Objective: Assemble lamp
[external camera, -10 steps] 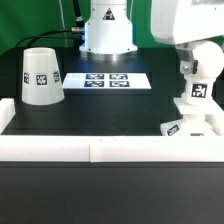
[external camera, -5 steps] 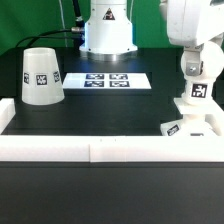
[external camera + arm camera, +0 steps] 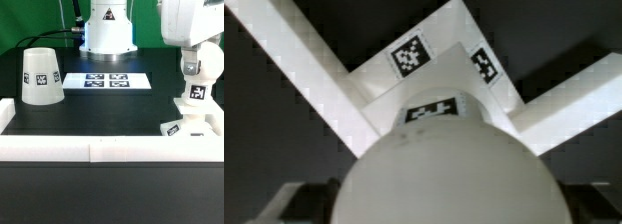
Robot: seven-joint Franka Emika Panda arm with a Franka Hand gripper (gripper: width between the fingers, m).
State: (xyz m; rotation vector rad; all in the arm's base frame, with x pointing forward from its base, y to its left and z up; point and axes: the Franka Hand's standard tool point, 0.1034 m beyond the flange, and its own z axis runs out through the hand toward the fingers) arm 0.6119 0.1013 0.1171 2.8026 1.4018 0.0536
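The white bulb (image 3: 200, 66) stands upright on the flat square base (image 3: 195, 122) at the exterior view's right, in the corner of the white rails. A tag shows on its neck (image 3: 432, 110). My gripper (image 3: 196, 44) is over the bulb's top. In the wrist view the bulb (image 3: 441, 170) fills the space between my fingers (image 3: 295, 196), which have closed on its sides, so the gripper (image 3: 441, 205) holds it. The cone shade (image 3: 41, 76) stands alone at the exterior view's left.
The marker board (image 3: 115, 80) lies flat at the back middle. A white border rail (image 3: 95, 148) runs along the front and another (image 3: 10, 108) up the left. The robot's white pedestal (image 3: 108, 30) stands behind the marker board.
The hand above the bulb turned and shifted slightly to the exterior view's left a second ago, then stayed still. The bulb and its tag have turned slightly; the shade has not moved.
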